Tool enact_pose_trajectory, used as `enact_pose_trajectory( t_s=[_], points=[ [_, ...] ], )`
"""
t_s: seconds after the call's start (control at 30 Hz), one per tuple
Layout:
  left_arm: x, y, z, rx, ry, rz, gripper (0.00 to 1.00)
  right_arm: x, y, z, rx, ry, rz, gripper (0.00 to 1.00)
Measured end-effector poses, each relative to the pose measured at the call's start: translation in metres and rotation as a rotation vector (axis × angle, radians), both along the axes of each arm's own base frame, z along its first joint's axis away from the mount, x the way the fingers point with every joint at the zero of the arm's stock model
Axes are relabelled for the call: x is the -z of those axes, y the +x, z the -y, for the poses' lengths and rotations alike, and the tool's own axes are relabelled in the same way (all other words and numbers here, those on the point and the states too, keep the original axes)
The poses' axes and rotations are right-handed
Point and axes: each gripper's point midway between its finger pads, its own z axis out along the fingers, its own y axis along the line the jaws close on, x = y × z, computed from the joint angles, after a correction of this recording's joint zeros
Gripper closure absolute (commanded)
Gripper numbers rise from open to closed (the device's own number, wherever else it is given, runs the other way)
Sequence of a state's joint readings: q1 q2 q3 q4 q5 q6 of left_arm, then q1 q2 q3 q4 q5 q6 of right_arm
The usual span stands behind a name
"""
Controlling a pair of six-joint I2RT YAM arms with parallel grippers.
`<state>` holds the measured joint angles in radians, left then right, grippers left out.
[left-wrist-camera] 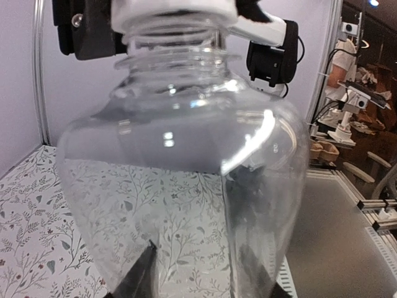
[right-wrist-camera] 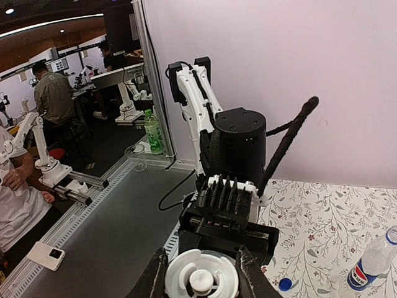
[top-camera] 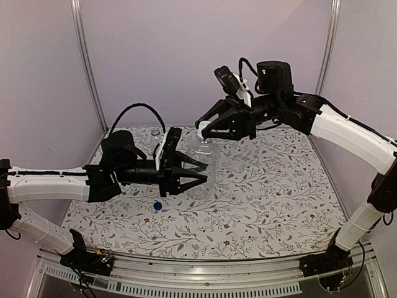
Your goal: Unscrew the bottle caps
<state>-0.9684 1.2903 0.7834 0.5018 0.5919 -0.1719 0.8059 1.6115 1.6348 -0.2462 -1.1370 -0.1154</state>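
Observation:
My left gripper [top-camera: 197, 172] is shut on the plain clear bottle [top-camera: 203, 162] and holds it upright above the table. In the left wrist view the bottle [left-wrist-camera: 180, 167] fills the frame, with my fingers [left-wrist-camera: 141, 276] on either side of it. My right gripper [top-camera: 203, 130] is shut on the whitish cap [right-wrist-camera: 201, 280] at the top of the bottle's neck. Bare threads [left-wrist-camera: 177, 43] show just under the cap [left-wrist-camera: 173, 9]. I cannot tell whether it is still engaged. The blue cap [top-camera: 157, 205] lies loose on the table. The Pepsi bottle [top-camera: 155, 139] stands behind my left arm.
The floral tabletop [top-camera: 273, 198] is walled by pale panels at the back and sides. In the right wrist view the Pepsi bottle [right-wrist-camera: 372, 261] and blue cap [right-wrist-camera: 285, 284] sit on the table to the right of my left arm's wrist [right-wrist-camera: 231, 205]. People and other rigs stand beyond the table.

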Motion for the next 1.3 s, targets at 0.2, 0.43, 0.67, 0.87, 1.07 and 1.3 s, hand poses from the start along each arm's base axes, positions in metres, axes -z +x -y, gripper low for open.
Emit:
enact_pose_trajectory(
  t_s=[0.2, 0.43, 0.67, 0.87, 1.07, 1.3],
  points=[
    [0.002, 0.004, 0.000, -0.023, 0.004, -0.004, 0.82, 0.002, 0.004, 0.000, 0.020, -0.007, -0.006, 0.67],
    [0.004, 0.000, -0.001, -0.004, 0.003, -0.011, 0.82, 0.003, 0.004, 0.001, 0.014, -0.008, -0.004, 0.57],
    [0.004, 0.001, -0.001, -0.006, 0.004, -0.014, 0.82, 0.004, 0.005, 0.001, 0.020, -0.014, -0.008, 0.47],
    [0.005, 0.008, -0.002, -0.037, 0.004, -0.015, 0.84, 0.007, 0.011, 0.002, 0.046, -0.024, -0.010, 0.32],
    [0.009, 0.024, -0.004, -0.129, 0.019, -0.022, 0.84, 0.009, 0.017, 0.001, 0.075, -0.034, -0.014, 0.19],
    [0.017, 0.048, -0.010, -0.275, 0.049, -0.028, 0.84, 0.012, 0.043, -0.004, 0.242, -0.080, -0.067, 0.16]
  ],
)
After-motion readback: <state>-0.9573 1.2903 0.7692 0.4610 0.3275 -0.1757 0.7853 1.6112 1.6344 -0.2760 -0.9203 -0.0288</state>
